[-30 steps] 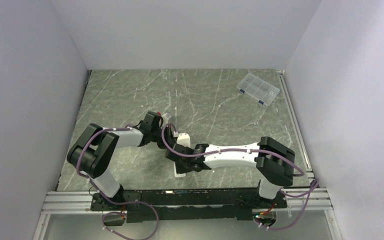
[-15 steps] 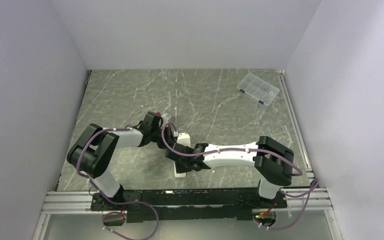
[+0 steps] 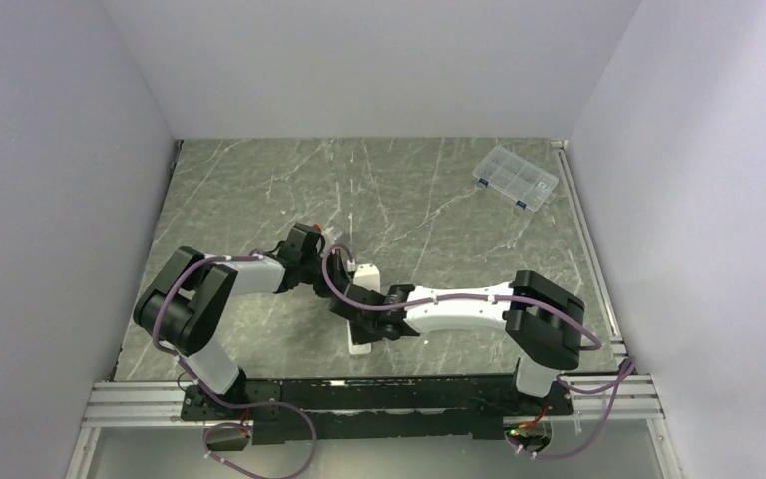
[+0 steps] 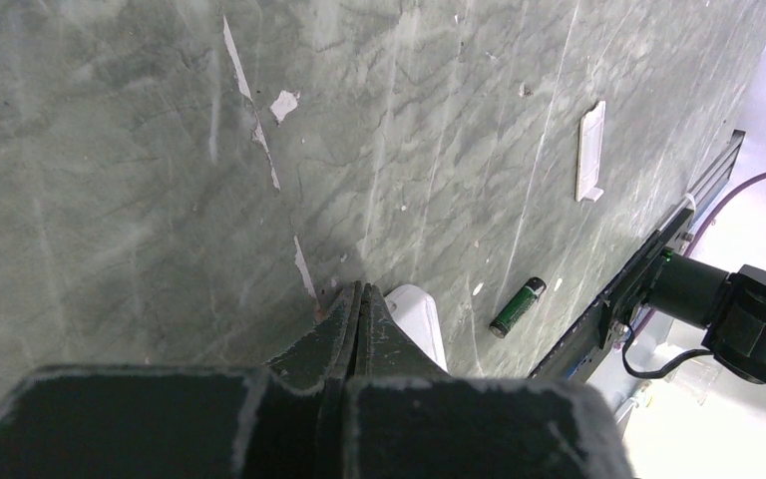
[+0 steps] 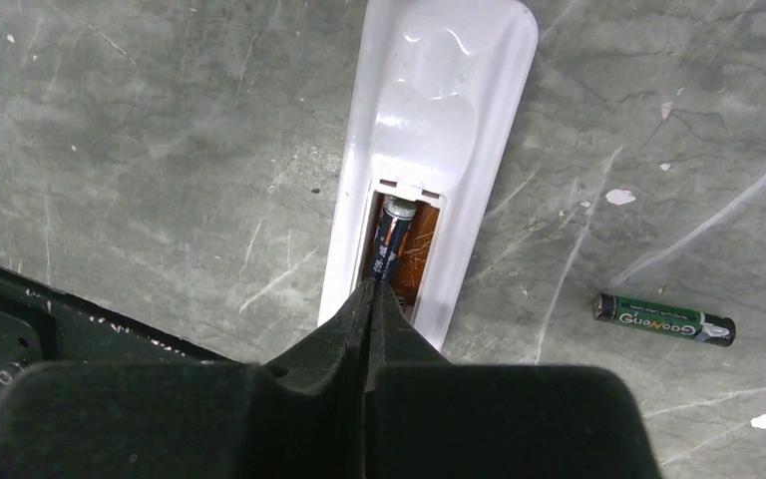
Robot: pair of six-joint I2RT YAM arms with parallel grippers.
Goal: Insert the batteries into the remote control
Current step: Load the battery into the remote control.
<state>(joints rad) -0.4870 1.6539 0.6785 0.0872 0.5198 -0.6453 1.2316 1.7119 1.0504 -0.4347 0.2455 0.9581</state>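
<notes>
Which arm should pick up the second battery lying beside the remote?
Probably right: the right fingers, shut, are at the open bay of the remote, with the loose battery close beside. The left fingers seem to steady the remote.

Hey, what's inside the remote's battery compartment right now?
One battery lies in one slot of the remote; the slot beside it looks empty. The shut right gripper covers the compartment's near end. The other battery lies on the table.
</notes>
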